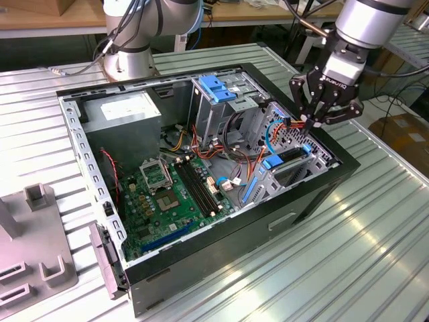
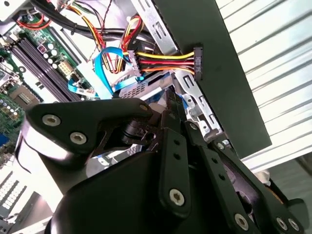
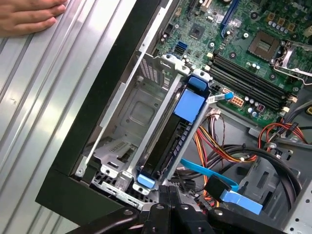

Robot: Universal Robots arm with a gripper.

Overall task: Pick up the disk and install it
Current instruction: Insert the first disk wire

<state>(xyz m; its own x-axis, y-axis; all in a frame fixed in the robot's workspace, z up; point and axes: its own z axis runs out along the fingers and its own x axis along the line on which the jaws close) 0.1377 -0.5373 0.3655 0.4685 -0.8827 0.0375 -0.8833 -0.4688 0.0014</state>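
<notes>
- Gripper closed, fingertips pressed together, upper right of the exterior view.
- Just beside it, disk on edge in the computer case drive bay.

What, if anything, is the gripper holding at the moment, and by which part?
Nothing, as far as shows: the gripper has its jaws shut by the end of the disk, which sits in its bay.
</notes>
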